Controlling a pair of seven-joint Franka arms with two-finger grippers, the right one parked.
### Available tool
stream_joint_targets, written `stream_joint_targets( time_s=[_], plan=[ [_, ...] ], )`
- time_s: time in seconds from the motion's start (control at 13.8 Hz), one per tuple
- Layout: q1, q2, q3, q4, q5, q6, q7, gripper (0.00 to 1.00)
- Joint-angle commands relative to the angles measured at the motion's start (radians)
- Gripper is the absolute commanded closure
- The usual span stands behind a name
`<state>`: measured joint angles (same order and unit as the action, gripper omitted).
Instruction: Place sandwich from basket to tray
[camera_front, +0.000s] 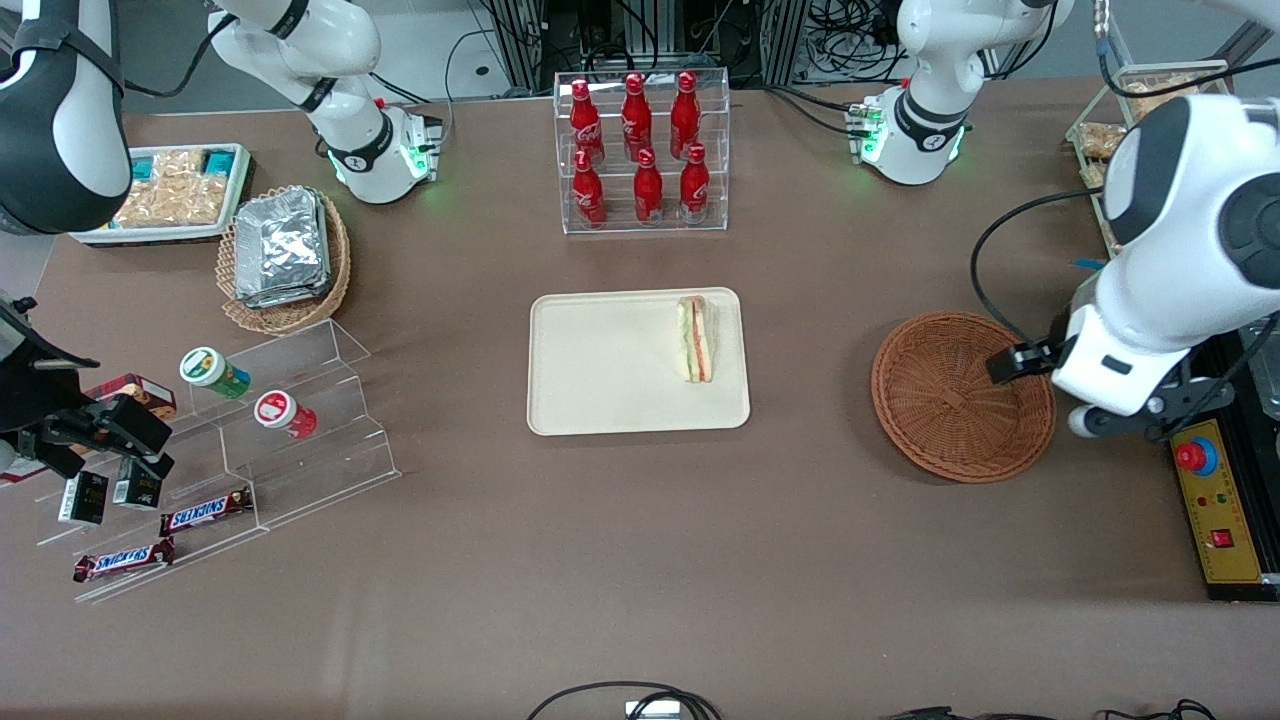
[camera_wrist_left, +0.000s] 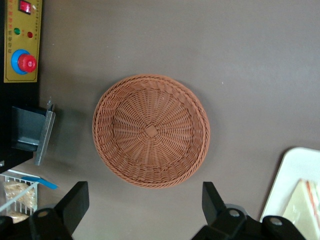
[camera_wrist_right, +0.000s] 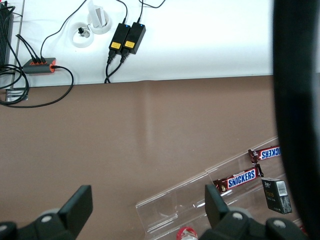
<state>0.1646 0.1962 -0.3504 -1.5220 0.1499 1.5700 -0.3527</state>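
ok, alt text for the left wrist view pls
An empty round wicker basket sits on the brown table, seen from above past the open end effector. At the frame edge, the sandwich lies on the cream tray.

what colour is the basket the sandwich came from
Reddish-brown woven wicker basket, clearest in the left wrist view; the open gripper hovers above it.

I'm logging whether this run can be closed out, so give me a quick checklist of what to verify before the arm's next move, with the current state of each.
1. Sandwich on the tray: ok, lying inside the rim.
2. Basket emptied: ok, only bare weave shows.
3. Gripper released: ok, fingers apart, nothing between them.
4. Gripper clear of the tray: ok, up above the basket.
5. Sandwich wrapping intact: cannot tell.
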Motion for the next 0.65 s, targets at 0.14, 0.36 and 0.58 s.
stream_joint_targets(
  time_s=[0.14,0.36,0.58],
  plan=[
    [-0.057,-0.151,0.157,-0.075,-0.096,-0.007,0.259,0.00],
    [-0.057,-0.208,0.174,-0.076,-0.108,-0.051,0.401,0.00],
    [-0.057,-0.227,0.179,-0.076,-0.139,-0.081,0.428,0.00]
  ],
)
